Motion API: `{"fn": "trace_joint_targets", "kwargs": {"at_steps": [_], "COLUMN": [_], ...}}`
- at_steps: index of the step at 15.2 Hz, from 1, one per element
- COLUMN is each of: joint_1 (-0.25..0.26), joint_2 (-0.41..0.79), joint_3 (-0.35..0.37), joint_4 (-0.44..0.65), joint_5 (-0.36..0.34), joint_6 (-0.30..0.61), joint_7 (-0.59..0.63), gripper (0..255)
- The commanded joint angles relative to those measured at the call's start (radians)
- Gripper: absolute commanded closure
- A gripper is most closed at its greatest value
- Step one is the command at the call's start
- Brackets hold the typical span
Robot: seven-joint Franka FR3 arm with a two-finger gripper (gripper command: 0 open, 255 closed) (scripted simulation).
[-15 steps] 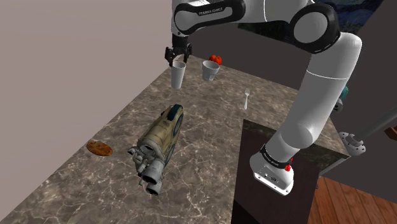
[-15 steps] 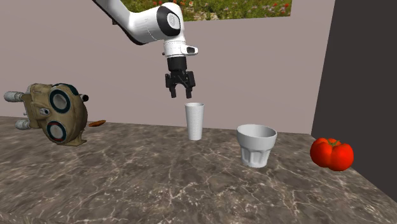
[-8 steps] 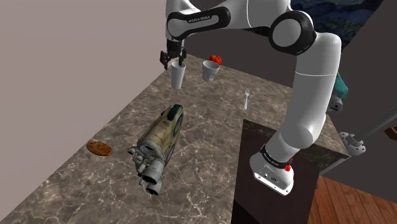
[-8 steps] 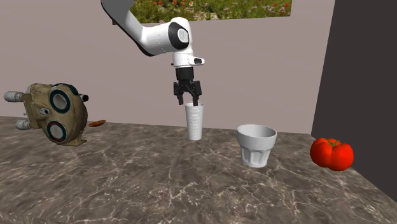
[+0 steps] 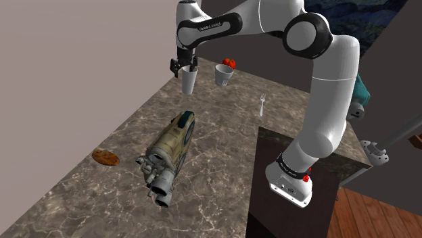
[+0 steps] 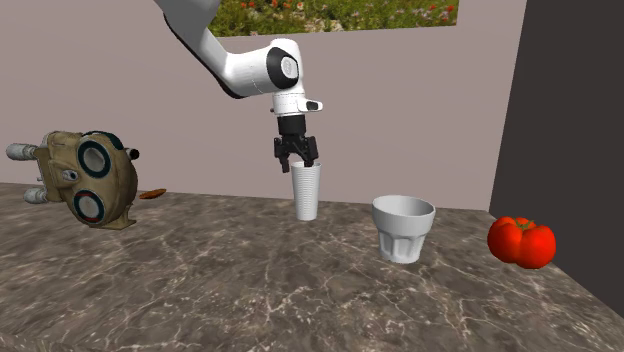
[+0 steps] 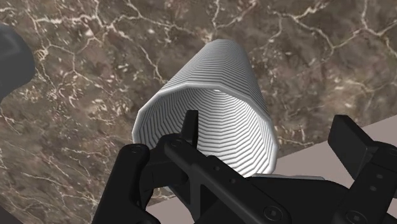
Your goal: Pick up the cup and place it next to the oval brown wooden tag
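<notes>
- Shoulder view first: the marbled brown counter (image 5: 223, 162) runs up and to the left from the stand (image 5: 291, 209), and everything the task needs sits on it.
- The white arm (image 5: 331, 88) arches over the counter to its far end.
- A camera-like device (image 5: 169, 145), olive and tan, lies mid-counter, between the cup and the tag. A carry would likely have to clear or skirt it.
- The cup (image 5: 189, 82) is a tall, narrow white tumbler, upright at the counter's far end. A wider white cup (image 5: 224, 73) stands just beside it, with a red tomato (image 5: 229, 63) beyond that.
- In the wrist view the cup's side is finely ribbed and looks thin. I judge it light, easy to tip, and perhaps ready to flex if squeezed hard; the ribs should give some friction.
- The gripper (image 7: 267, 127) sits at the cup's rim with its fingers spread. One fingertip (image 7: 189, 124) seems to be over the mouth and the other outside the cup, neither pressing it.
- A pinch across the rim looks like the grasp on offer. Taken gently and lifted straight, it should hold, though the cup may swing.
- The oval brown tag (image 5: 105, 157) lies flat near the counter's left edge in the shoulder view, well apart from the cup.
</notes>
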Motion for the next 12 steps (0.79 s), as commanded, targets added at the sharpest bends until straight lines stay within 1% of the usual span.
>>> {"fn": "trace_joint_targets", "kwargs": {"at_steps": [1,3,4,12], "joint_1": [0.0,0.0,0.0,0.0], "joint_2": [0.0,0.0,0.0,0.0], "joint_3": [0.0,0.0,0.0,0.0], "joint_4": [0.0,0.0,0.0,0.0], "joint_5": [0.0,0.0,0.0,0.0], "joint_6": [0.001,0.0,0.0,0.0], "joint_7": [0.0,0.0,0.0,0.0], "gripper": [0,0,255,255]}}
